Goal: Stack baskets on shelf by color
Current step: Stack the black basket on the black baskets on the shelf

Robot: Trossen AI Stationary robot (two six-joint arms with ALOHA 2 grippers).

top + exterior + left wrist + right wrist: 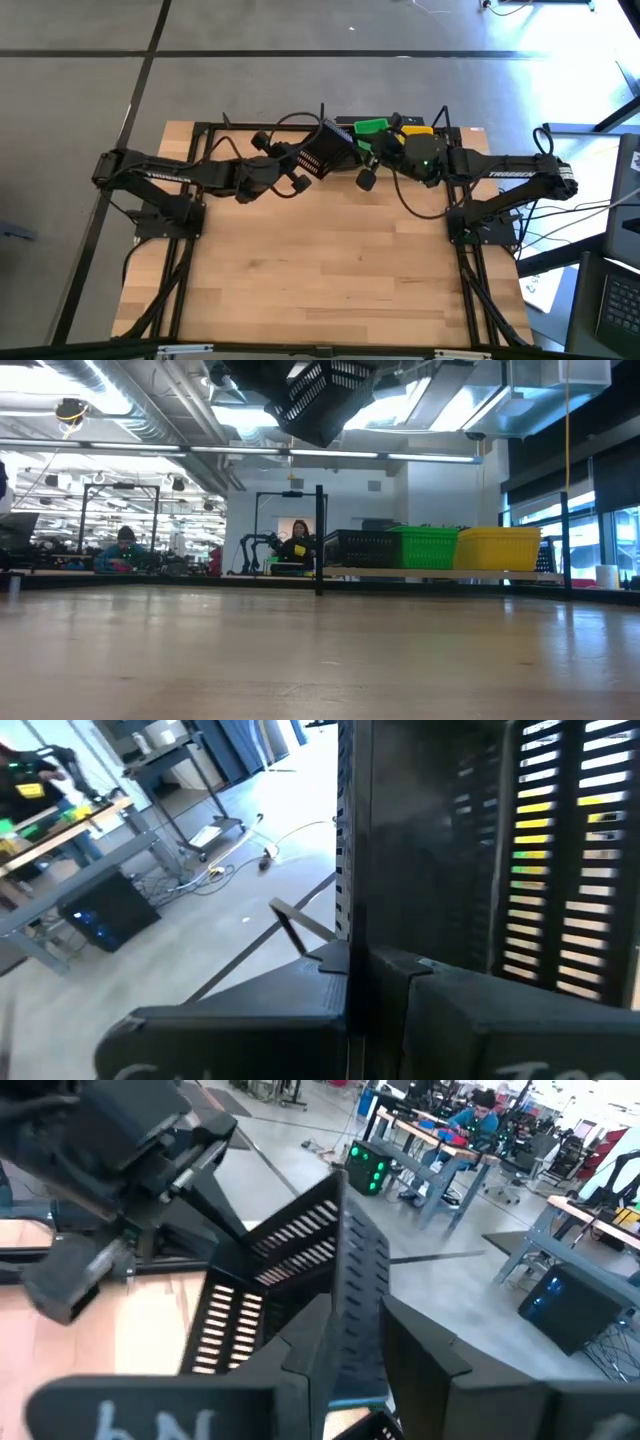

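Black perforated plastic basket (322,150): light, stiff, best taken by its rim; left hand (300,160) clenched on it; right hand (362,150) spread around its wall.

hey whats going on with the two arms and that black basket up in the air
The left gripper is shut on a black basket, holding it tilted in the air near the shelf at the table's far edge. The right gripper is right beside the same basket, jaws open. On the shelf sit a black stack, a green stack and a yellow stack, side by side.
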